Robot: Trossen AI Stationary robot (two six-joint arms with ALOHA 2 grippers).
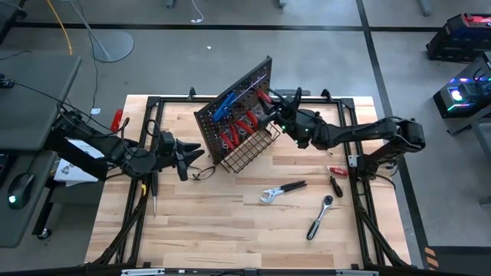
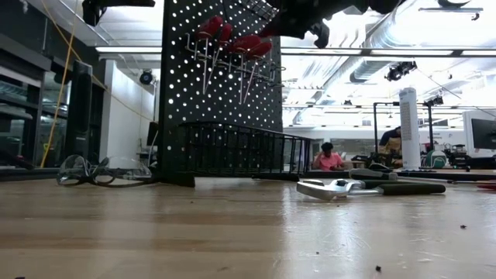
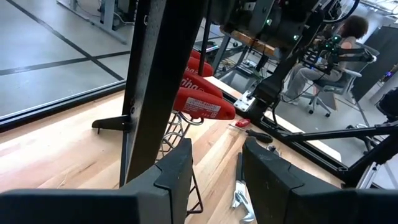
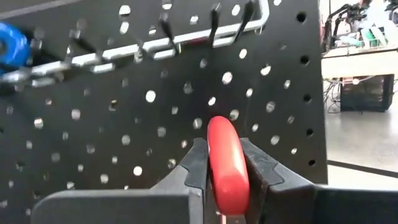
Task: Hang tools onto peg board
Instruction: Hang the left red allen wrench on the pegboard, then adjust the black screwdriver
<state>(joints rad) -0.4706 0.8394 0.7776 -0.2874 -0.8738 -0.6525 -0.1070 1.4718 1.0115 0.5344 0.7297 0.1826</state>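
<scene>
Right gripper (image 4: 227, 171): clenched on a red-handled screwdriver (image 4: 226, 163), held at the face of the peg board (image 1: 234, 107), just below a row of hooks (image 4: 186, 34).
Step advice: keep the tool upright, seat it squarely on a free hook, probably beside the hung red handles (image 2: 232, 39).
Left gripper (image 1: 184, 157): released, behind the board's edge.
Clearance: open bench (image 1: 222, 222) in front; adjustable wrench (image 1: 280, 192), ratchet (image 1: 320, 217) lie apart.

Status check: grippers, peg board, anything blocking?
Right gripper shut on red-handled screwdriver, at the peg board. Left gripper open beside the board's edge. Adjustable wrench, ratchet on table. Nothing blocking.
</scene>
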